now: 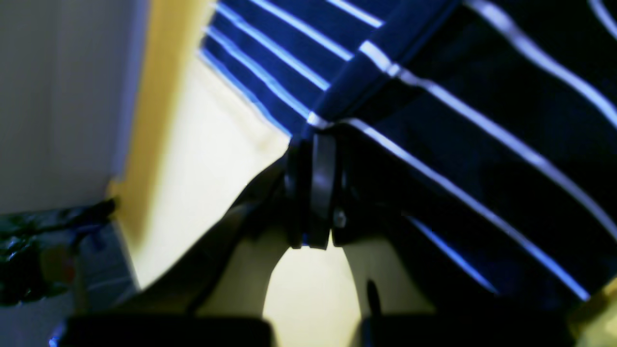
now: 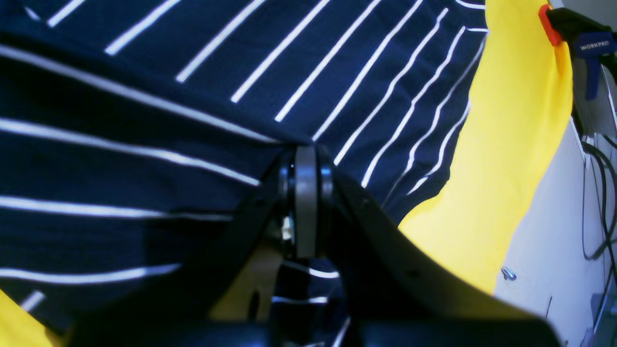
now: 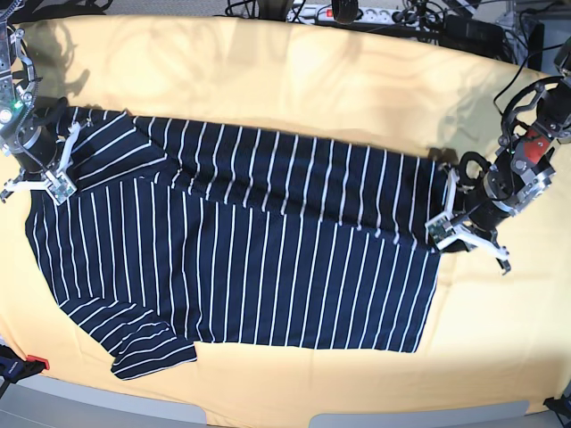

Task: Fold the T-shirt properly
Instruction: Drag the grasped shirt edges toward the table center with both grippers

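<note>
While both sets of fingers (image 1: 323,193) (image 2: 306,202) pinch striped cloth (image 3: 259,267), a pale yellowish tabletop (image 3: 500,357) lies beneath.

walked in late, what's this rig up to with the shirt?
Both claws, left and right, are shut on the striped shirt, one at each end of a folded-over edge. That flap lies partway across the rest of the shirt on the yellow cloth. It looks like a fold in progress: the shirt's lower part is still spread out in a single stretch, with one corner bunched.

One T-shirt (image 3: 268,259) — two arms (image 3: 535,147)
</note>
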Robot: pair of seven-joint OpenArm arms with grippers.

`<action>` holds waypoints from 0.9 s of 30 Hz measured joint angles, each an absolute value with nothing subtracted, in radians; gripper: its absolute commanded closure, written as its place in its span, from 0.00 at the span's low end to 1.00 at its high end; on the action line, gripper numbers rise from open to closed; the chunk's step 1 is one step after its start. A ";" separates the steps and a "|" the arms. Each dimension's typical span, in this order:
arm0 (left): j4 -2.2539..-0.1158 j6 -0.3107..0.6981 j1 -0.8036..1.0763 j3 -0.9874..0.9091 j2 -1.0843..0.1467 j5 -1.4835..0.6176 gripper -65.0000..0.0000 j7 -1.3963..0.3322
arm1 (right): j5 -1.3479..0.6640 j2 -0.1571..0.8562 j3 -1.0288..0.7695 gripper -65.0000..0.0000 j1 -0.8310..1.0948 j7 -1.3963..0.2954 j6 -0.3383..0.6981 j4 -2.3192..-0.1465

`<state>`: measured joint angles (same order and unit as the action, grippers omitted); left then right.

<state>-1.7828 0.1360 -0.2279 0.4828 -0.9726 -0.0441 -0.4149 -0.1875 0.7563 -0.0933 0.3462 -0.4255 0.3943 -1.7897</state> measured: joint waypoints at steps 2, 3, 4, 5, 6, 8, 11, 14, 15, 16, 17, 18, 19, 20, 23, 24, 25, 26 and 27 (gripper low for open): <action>-1.783 0.121 -0.228 0.483 -0.970 -0.044 1.00 -0.415 | -0.187 0.756 -0.093 1.00 0.346 -0.426 0.365 -1.790; -1.783 0.124 -0.228 0.483 -0.967 -0.044 1.00 -0.416 | -0.187 0.756 -0.093 1.00 0.346 -0.425 0.362 -1.790; -1.783 0.125 -0.228 0.483 -0.964 -0.044 1.00 -0.416 | -0.188 0.756 -0.093 1.00 0.346 -0.426 0.362 -1.790; -1.783 0.135 -0.228 0.483 -0.962 -0.045 1.00 -0.416 | -0.188 0.756 -0.093 1.00 0.346 -0.425 0.362 -1.790; -1.783 0.147 -0.228 0.483 -0.962 -0.046 1.00 -0.416 | -0.188 0.756 -0.093 1.00 0.346 -0.426 0.362 -1.790; -1.783 0.200 -0.228 0.483 -0.963 -0.060 0.92 -0.418 | -0.188 0.757 -0.093 1.00 0.346 -0.426 0.362 -1.790; -1.783 0.272 -0.228 0.483 -0.964 -0.057 0.63 -0.419 | -0.189 0.756 -0.093 0.67 0.346 -0.425 0.339 -1.790; -1.783 0.292 -0.228 0.483 -0.964 -0.060 0.42 -0.419 | -0.184 0.757 -0.093 0.43 0.343 -0.445 0.242 -1.789; -1.783 0.293 -0.228 0.483 -0.965 -0.060 0.41 -0.418 | -0.184 0.757 -0.093 0.43 0.338 -0.464 0.234 -1.789; -1.783 0.293 -0.228 0.483 -0.968 -0.060 0.41 -0.417 | -0.184 0.756 -0.093 0.43 0.333 -0.489 0.234 -1.789; -1.783 0.293 -0.228 0.483 -0.973 -0.060 0.41 -0.416 | -0.186 0.756 -0.093 0.43 0.329 -0.507 0.235 -1.789; -1.783 0.293 -0.228 0.483 -0.982 -0.060 0.41 -0.415 | -0.186 0.756 -0.093 0.43 0.319 -0.529 0.245 -1.789; -1.783 0.293 -0.228 0.483 -0.992 -0.060 0.41 -0.419 | -0.184 0.757 -0.093 0.43 0.310 -0.558 0.263 -1.789; -1.783 0.294 -0.228 0.483 -1.005 -0.060 0.41 -0.425 | -0.184 0.757 -0.094 0.43 0.302 -0.588 0.287 -1.794; -1.785 0.384 -0.229 0.482 -1.040 -0.060 0.41 -0.471 | -0.199 0.762 -0.094 0.43 0.305 -0.664 0.361 -1.847; -1.789 0.432 -0.228 0.482 -1.054 -0.080 0.41 -0.463 | -0.226 0.767 -0.093 0.43 0.311 -0.693 0.370 -1.870; -1.794 0.490 -0.228 0.483 -1.068 -0.098 0.41 -0.464 | -0.266 0.779 -0.093 0.43 0.322 -0.714 0.387 -1.895; -1.800 0.537 -0.228 0.483 -1.082 -0.119 0.41 -0.461 | -0.290 0.793 -0.093 0.43 0.339 -0.738 0.406 -1.924; -1.805 0.586 -0.228 0.483 -1.101 -0.144 0.41 -0.460 | -0.305 0.804 -0.093 0.43 0.359 -0.770 0.419 -1.952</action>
<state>-1.8053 0.5861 -0.2279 0.4831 -1.1007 -0.1436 -0.4599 -0.3050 0.8043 -0.0933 0.3588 -0.7696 0.4191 -1.9522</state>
